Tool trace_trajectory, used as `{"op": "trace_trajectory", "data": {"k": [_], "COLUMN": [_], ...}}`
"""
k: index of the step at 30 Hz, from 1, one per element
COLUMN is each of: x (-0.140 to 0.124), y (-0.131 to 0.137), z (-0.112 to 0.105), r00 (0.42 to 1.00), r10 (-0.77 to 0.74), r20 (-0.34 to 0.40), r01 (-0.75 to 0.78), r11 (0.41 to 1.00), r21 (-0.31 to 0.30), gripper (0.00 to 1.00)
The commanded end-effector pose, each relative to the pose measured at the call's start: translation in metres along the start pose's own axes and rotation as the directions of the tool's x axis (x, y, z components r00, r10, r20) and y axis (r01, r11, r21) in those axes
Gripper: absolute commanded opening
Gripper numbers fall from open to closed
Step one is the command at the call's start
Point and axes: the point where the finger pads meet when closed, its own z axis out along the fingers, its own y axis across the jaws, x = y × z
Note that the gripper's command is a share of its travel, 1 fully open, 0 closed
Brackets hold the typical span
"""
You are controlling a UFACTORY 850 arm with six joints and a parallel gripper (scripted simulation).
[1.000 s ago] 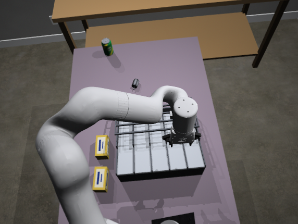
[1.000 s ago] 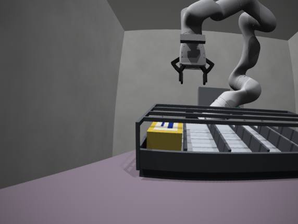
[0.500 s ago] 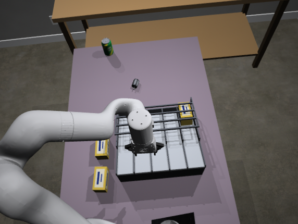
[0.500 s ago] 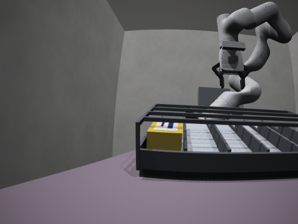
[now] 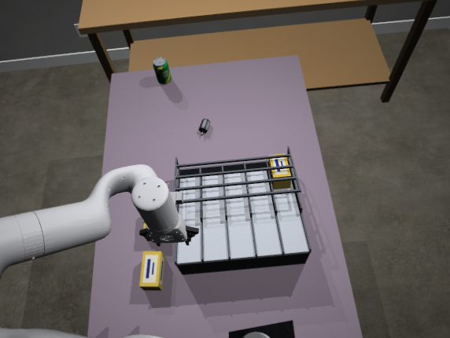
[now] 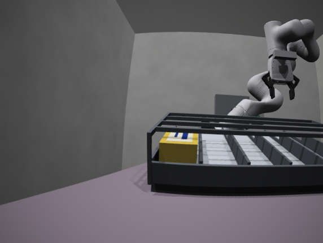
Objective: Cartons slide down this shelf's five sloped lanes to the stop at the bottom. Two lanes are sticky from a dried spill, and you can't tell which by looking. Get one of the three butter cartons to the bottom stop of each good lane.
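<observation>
Purple table [image 5: 252,102] holds butter carton [image 5: 152,270] just below empty spread jaws

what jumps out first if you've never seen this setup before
The big white arm sweeping in from the left, its open, empty gripper hanging over the near-left corner of the five-lane shelf. Next, the yellow butter cartons: one sits against the stop at the far end of the rightmost lane, another lies on the purple table left of the shelf. A green can stands at the table's far end.
</observation>
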Motion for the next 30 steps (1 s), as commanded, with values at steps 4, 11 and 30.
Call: {"op": "trace_trajectory", "data": {"k": [4,11,30], "x": [-0.019,-0.022,-0.020], "y": [-0.106,-0.118,-0.111], "z": [-0.005,-0.006,0.055], "r00": [1.000,1.000,1.000], "r10": [-0.005,-0.005,-0.011], "r20": [-0.002,-0.002,-0.002], "r01": [0.005,0.005,0.011], "r11": [1.000,1.000,1.000], "r21": [-0.003,-0.003,0.005], "gripper": [0.90,0.90,0.90]}}
